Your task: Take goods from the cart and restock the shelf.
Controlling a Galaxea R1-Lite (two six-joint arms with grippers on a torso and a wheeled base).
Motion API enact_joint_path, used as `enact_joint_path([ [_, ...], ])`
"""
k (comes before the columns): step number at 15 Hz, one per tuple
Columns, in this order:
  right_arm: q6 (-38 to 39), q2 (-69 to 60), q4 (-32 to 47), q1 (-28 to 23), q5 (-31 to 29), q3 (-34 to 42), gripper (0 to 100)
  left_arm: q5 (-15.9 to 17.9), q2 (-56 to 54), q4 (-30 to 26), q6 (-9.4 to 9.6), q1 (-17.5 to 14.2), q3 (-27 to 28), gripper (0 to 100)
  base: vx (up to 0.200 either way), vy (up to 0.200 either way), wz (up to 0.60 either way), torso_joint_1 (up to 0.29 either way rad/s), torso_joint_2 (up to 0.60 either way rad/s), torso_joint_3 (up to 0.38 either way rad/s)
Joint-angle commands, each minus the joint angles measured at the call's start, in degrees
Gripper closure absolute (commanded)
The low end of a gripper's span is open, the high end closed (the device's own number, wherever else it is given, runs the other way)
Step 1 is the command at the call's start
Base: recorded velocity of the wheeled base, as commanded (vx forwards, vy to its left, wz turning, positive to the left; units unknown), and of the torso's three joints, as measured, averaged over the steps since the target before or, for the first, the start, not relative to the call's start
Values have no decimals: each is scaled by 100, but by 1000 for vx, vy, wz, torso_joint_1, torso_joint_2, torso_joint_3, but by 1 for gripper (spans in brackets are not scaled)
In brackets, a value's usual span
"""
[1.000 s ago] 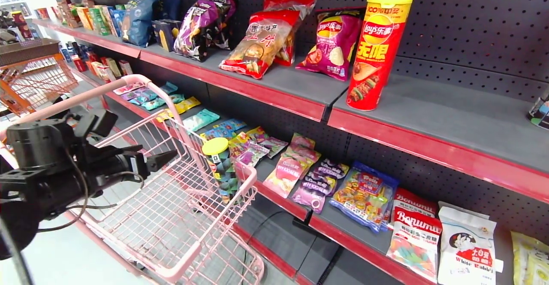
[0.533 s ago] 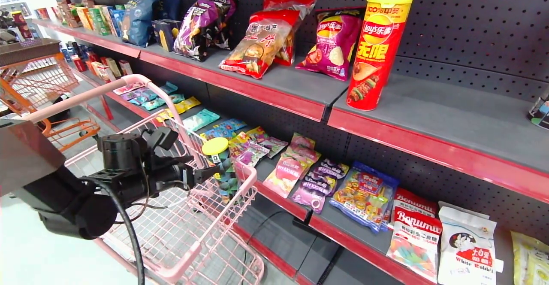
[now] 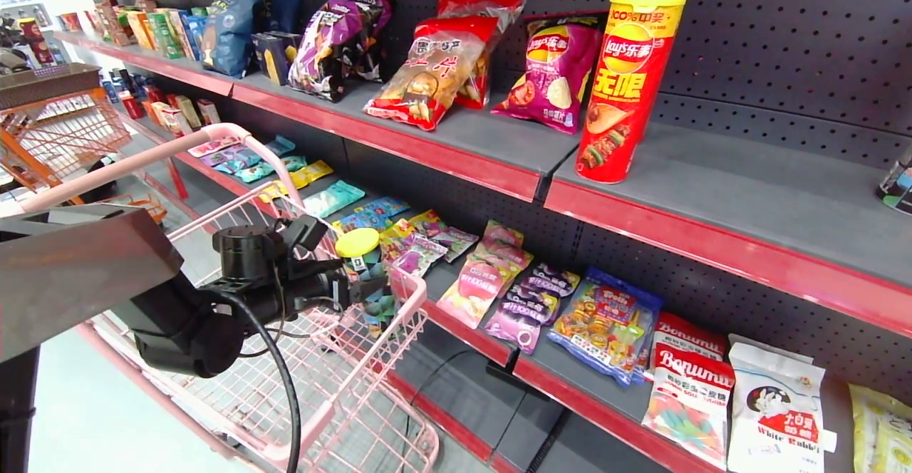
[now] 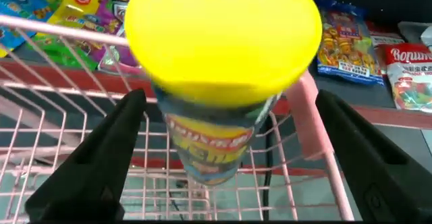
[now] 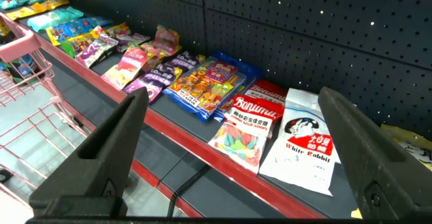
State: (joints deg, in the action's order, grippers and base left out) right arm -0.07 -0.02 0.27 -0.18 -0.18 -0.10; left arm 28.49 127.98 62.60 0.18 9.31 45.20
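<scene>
A patterned can with a yellow lid (image 3: pixel 358 243) stands upright in the front corner of the pink cart (image 3: pixel 324 412). My left gripper (image 3: pixel 370 289) is level with the can's upper body, beside it. In the left wrist view the can (image 4: pixel 223 42) stands between the two black fingers (image 4: pixel 94 163) of the left gripper (image 4: pixel 229 97), which is open, with a gap on each side. My right gripper (image 5: pixel 233 96) is open with nothing in it, out in front of the lower shelf (image 5: pixel 223 183).
The upper shelf (image 3: pixel 712 174) holds chip bags (image 3: pixel 427 67) and a tall red chip can (image 3: pixel 627 88), with bare grey board to its right. Candy bags (image 3: pixel 605 323) cover the lower shelf. An orange cart (image 3: pixel 50 131) stands at the far left.
My left arm has swung forward and to the right over the cart, bringing its gripper from well short of the can up to it. The can has not moved.
</scene>
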Motion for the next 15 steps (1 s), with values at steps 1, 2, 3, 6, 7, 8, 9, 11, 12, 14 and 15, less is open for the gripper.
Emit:
enact_joint_path([
  [1,-1,2,0,1,1,1,0,-10,201,7,-1,62,217,0,0,0,0,0,0,0],
  [2,-1,2,0,1,1,1,0,-19,263,16,-1,71,261,0,0,0,0,0,0,0],
  [3,-1,2,0,1,1,1,0,-45,351,68,-1,115,331,0,0,0,0,0,0,0],
  [6,-1,2,0,9,1,1,0,-89,553,429,122,123,287,100,0,0,0,0,0,0],
  [7,-1,2,0,9,-8,1,0,-89,509,446,122,132,199,100,0,0,0,0,0,0],
  [8,-1,2,0,1,1,1,0,-89,360,446,122,132,76,100,0,0,0,0,0,0],
  [9,-1,2,0,9,-8,1,0,-89,219,420,122,115,-29,100,0,0,0,0,0,0],
  [11,-1,2,0,1,1,1,0,-80,-423,332,114,-114,-477,100,0,0,0,0,0,0],
  [12,7,2,0,1,1,1,0,-72,-853,147,105,-237,-706,100,0,0,0,0,0,0],
  [14,7,2,0,1,1,1,0,-45,-2014,-600,87,-580,-969,100,0,0,0,0,0,0],
  [15,7,2,0,1,1,1,0,-19,-2673,-1162,52,-791,-943,100,0,0,0,0,0,0],
])
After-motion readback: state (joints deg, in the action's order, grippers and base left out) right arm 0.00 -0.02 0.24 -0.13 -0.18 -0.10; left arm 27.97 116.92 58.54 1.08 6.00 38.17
